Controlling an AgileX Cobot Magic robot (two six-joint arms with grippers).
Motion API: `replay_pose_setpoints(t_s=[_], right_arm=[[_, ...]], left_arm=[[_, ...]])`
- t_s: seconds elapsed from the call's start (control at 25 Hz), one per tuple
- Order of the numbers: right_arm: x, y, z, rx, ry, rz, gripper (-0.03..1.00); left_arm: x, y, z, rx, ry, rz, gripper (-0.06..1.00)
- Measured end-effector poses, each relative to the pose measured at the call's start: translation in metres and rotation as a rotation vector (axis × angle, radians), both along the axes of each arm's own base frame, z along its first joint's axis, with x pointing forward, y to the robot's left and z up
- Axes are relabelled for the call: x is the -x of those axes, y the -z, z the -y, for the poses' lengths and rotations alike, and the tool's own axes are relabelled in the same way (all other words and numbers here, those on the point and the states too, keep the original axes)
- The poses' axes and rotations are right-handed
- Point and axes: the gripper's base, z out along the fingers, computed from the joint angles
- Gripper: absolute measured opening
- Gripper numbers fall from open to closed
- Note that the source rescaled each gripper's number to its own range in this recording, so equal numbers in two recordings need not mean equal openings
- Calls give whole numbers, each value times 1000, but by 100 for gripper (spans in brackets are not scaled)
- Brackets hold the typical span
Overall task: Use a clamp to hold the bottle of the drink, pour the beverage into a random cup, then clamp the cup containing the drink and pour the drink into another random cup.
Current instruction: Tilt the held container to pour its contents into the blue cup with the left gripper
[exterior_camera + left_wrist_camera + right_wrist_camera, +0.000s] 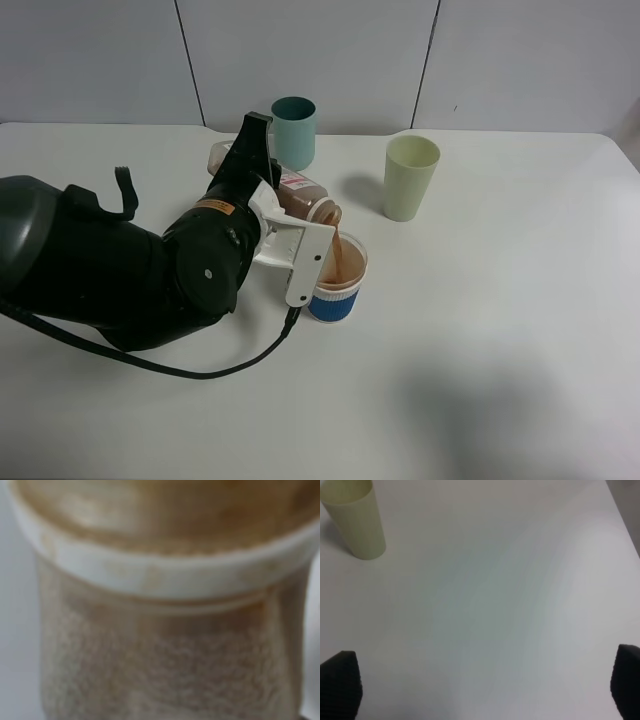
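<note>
My left gripper point(292, 232) is shut on a clear bottle point(305, 198) of brown drink with a red-and-white label. The bottle is tipped on its side, mouth down to the right. A brown stream falls from it into a white cup with a blue band point(338, 280), which holds brown drink. The left wrist view is filled by the blurred bottle point(165, 645), very close. A teal cup point(294, 132) stands behind the arm. A pale green cup point(411, 177) stands upright to the right; it also shows in the right wrist view point(356, 522). My right gripper point(485, 680) is open above bare table.
The white table point(500, 330) spreads around the cups. The bulky black left arm point(110, 270) and its cable cover the table's left part. A grey panelled wall stands behind the table's far edge.
</note>
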Motion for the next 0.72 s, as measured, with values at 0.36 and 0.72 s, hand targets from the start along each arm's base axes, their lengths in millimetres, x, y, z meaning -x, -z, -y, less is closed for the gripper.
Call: replay_pose_setpoints(t_s=[0.36,0.72], right_arm=[[0,0,0,0,0,0,100],[0,0,0,0,0,0,100]], left_arm=[[0,0,0,-7,1,2,5],[0,-1,-1,-10,-4,13,5]])
